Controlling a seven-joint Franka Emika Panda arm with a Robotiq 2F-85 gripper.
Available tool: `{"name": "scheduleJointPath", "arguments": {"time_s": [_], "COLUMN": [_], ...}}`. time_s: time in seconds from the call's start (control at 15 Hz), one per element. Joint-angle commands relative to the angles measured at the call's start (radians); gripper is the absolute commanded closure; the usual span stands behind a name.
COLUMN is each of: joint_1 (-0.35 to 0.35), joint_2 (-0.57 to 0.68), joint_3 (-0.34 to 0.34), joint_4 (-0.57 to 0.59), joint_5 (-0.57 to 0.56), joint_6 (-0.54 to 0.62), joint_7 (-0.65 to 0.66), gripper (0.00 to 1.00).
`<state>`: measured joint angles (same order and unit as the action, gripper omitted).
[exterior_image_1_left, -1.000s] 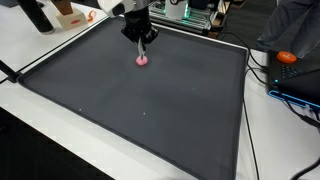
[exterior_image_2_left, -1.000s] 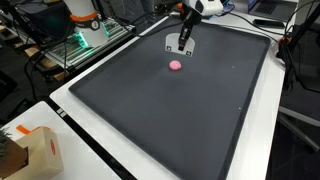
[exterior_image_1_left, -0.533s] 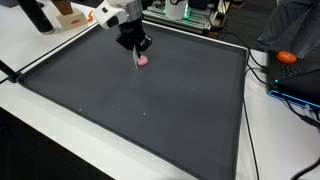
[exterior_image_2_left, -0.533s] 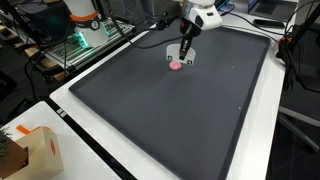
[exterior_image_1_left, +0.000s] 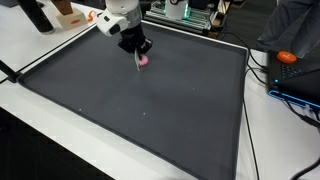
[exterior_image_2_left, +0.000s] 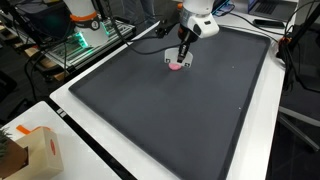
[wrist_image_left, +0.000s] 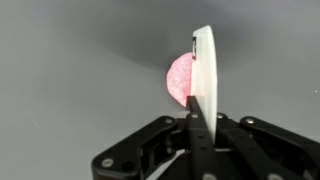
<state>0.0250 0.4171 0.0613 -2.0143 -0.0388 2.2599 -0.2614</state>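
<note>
Pink ball (wrist_image_left: 180, 78) lies on the dark grey mat (exterior_image_1_left: 150, 115), well in from its far edge in both exterior views. The gripper (wrist_image_left: 196, 113) stands low over the mat with its fingers closed on a thin white blade. The ball sits against the left side of that blade, not between the fingers.

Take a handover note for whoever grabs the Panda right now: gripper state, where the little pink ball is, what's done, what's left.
Gripper: fingers look shut on a thin white blade, low over the mat.
Pink ball: lying on the black mat, right beside the fingertips and not between them. Contact looks likely but is not certain.
Done: the gripper is down at the ball, as both exterior views show.
Left: the ball is neither gripped nor lifted. You would probably need to open the jaws and centre them over the ball before closing.
</note>
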Motion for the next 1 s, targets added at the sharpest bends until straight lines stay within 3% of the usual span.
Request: {"name": "scheduleJointPath", "arguments": {"time_s": [0.0, 0.6, 0.93], "joint_1": [-0.032, -0.012, -0.032], "joint_2": [0.030, 0.054, 0.045], "joint_3": [0.024, 0.002, 0.006], "joint_4": [-0.007, -0.037, -0.061], "joint_5": [0.041, -0.024, -0.018], "joint_6": [0.024, 0.048, -0.002], "joint_7": [-0.061, -0.031, -0.088], "gripper": [0.99, 0.99, 0.99]}}
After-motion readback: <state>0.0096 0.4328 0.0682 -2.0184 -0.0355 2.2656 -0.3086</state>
